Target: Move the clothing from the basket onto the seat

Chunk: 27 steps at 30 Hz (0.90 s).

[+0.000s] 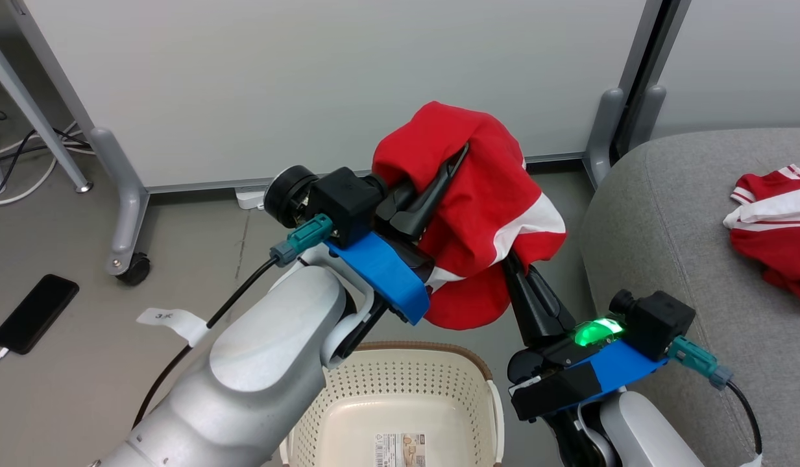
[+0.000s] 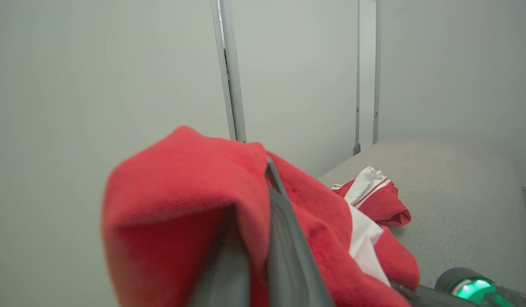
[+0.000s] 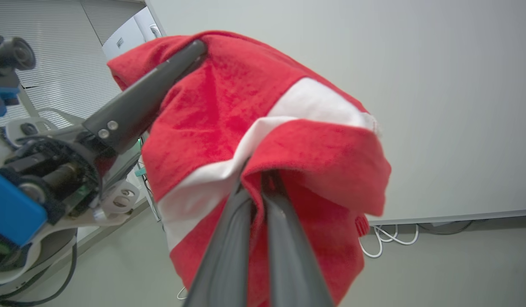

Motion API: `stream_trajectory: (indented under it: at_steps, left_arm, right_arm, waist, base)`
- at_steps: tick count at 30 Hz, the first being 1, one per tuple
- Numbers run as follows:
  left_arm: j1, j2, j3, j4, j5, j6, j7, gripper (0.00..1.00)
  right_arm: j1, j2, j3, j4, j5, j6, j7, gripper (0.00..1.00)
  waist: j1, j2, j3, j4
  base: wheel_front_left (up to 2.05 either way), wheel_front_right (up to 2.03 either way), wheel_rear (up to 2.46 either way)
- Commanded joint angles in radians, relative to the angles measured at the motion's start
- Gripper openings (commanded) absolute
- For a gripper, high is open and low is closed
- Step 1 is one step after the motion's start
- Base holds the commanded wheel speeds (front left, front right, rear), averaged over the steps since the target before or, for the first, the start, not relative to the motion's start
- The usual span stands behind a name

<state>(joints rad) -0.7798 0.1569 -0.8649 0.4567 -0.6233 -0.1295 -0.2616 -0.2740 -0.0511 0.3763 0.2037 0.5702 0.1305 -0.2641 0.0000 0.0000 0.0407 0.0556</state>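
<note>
A bright-red garment with a white panel [image 1: 477, 194] hangs in the air above the basket, held between both grippers. My left gripper [image 1: 455, 162] is shut on its upper fold, with one dark finger [image 2: 284, 238] lying over the fabric. My right gripper [image 3: 256, 179] is shut on the lower right part, its tips buried in the cloth. The cream perforated basket [image 1: 406, 373] stands below; the part of its floor in view holds only a label. A second red and white garment [image 1: 773, 227] lies on the grey sofa [image 1: 666, 214] to the right.
A white partition panel stands behind, with a wheeled leg [image 1: 124, 214] at the left and another foot [image 1: 604, 130] by the sofa. A black phone [image 1: 33, 311] on a cable lies on the floor at the left. White cables [image 3: 386, 241] run along the wall base.
</note>
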Motion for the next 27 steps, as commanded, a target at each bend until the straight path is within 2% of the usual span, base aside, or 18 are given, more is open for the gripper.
stream_trajectory:
  at_steps: [1, 2, 3, 4, 27]
  left_arm:
    - [0.007, 0.005, 0.007, 0.003, 0.003, 0.009, -0.005, 0.0]
    - [0.006, 0.004, 0.013, 0.001, 0.006, 0.015, -0.005, 0.0]
    - [0.006, 0.005, 0.013, 0.003, 0.01, 0.019, -0.005, 0.79]
    - [0.007, 0.006, 0.011, 0.006, 0.01, 0.019, -0.005, 1.0]
    - [-0.005, 0.016, 0.014, 0.023, 0.021, 0.025, -0.005, 1.0]
  right_arm:
    - [0.005, 0.001, -0.005, -0.004, -0.007, 0.001, 0.0, 0.0]
    - [0.004, 0.001, -0.007, -0.006, -0.008, 0.001, 0.0, 0.0]
    - [0.003, 0.001, -0.009, -0.007, -0.008, 0.001, 0.0, 0.0]
    - [0.002, 0.001, -0.011, -0.009, -0.009, 0.001, 0.0, 0.0]
    - [-0.029, 0.001, -0.07, -0.03, -0.045, 0.001, 0.0, 0.0]
  waist:
    - [0.0, 0.0, 0.002, 0.001]
    - [0.0, 0.0, 0.003, 0.002]
    - [0.0, 0.0, 0.005, 0.002]
    - [0.0, 0.0, 0.006, 0.003]
    - [0.0, 0.0, 0.061, -0.019]
  base:
    - [0.0, 0.0, 0.0]
    - [0.0, 0.0, 0.0]
    - [0.0, 0.0, 0.0]
    - [0.0, 0.0, 0.0]
    - [0.0, 0.0, 0.0]
